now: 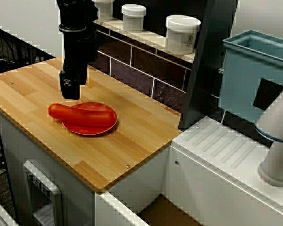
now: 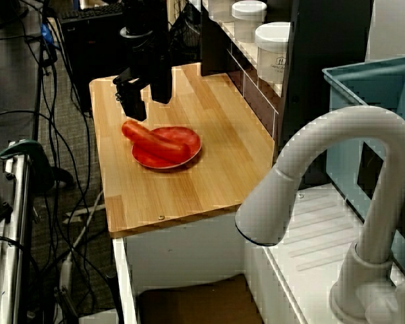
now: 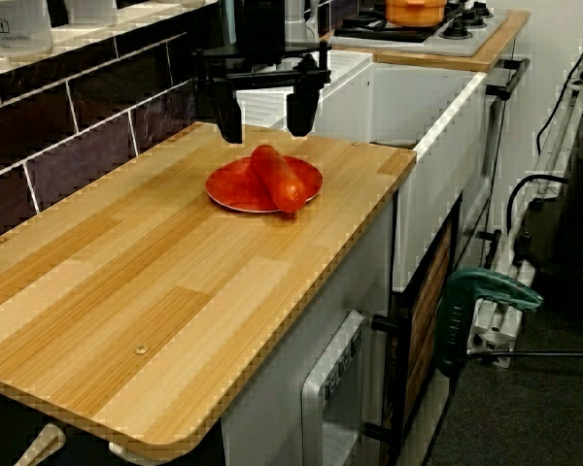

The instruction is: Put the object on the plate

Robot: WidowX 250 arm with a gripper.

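The object, a glossy red sausage [image 1: 80, 114], lies across the red-orange plate [image 1: 98, 107] on the wooden counter, with its left end sticking out past the rim. It also shows in the side view [image 2: 155, 140] and the end view [image 3: 279, 177], resting on the plate [image 2: 183, 133] [image 3: 235, 184]. My black gripper [image 3: 264, 124] hangs just above the sausage's far end, open and empty, with the fingers spread wider than the sausage. It also shows in the other views [image 1: 70, 89] [image 2: 146, 101].
White lidded jars [image 1: 182, 34] [image 1: 133, 17] stand on the tiled ledge behind the counter. A blue bin [image 1: 254, 75] and a white faucet [image 2: 337, 202] are to the right over the sink. A stove with an orange pot [image 3: 416, 10] is beyond.
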